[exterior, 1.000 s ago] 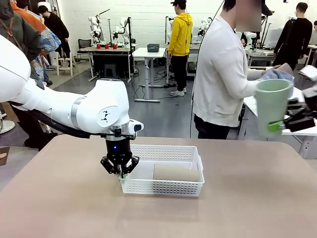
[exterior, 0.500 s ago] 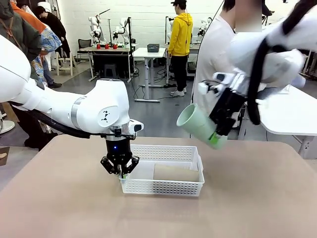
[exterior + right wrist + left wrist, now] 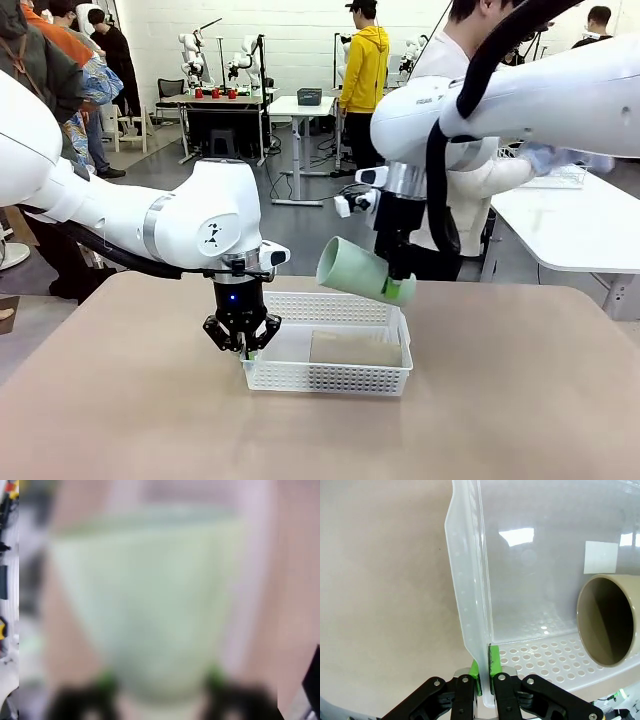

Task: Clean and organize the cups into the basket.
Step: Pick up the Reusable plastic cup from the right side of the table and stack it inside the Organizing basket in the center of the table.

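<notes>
Arriving from the person, the right hand [image 3: 400, 289] pinches the green cup [image 3: 352, 268] over the basket [image 3: 330, 378], seemingly ready to drop; the left hand [image 3: 243, 346] pinches its wall.

The mint-green cup [image 3: 356, 270] is pale, plain and matte, and the right wrist view shows it as a soft green blur. The tan cup [image 3: 607, 620] is light sandy brown at the rim and darker olive-brown inside. The basket [image 3: 330, 376] is white, slightly see-through plastic, dotted with even rows of small round holes; a whiter rectangle shows on its floor. The counter [image 3: 110, 420] is a flat pinkish beige, unpatterned. The left arm [image 3: 190, 225] and right arm [image 3: 560, 95] are glossy white — the left has a grey band and a small blue light. The left jaws are black with bright green pads [image 3: 493, 662] — the right jaws likewise black, green at the tip.
</notes>
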